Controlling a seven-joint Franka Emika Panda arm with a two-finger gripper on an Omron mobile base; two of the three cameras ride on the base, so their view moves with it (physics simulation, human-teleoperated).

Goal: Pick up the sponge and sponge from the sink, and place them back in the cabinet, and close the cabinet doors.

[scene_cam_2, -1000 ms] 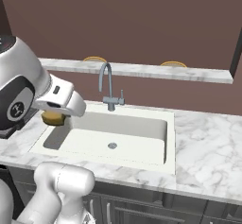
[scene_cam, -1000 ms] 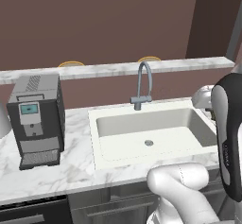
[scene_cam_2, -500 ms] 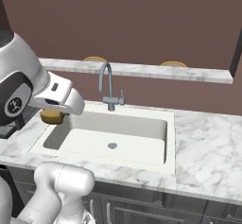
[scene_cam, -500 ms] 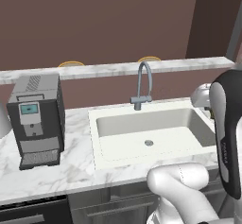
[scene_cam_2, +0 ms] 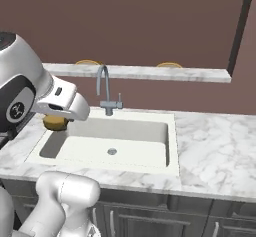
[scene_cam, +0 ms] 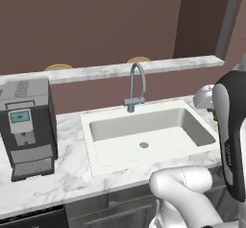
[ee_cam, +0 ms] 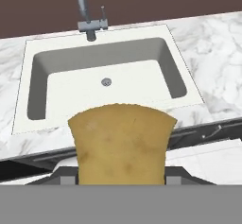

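The end effector's fingers are hidden behind the tan sponge it grips, held above the desk's front edge. Left on the desk stands a coffee machine. The faucet rises behind the sink, whose basin holds just a drain.

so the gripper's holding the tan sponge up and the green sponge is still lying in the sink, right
Not quite. The gripper does hold the tan sponge up, but the sink has no green sponge in it: the hand view shows a bare basin with just the drain.
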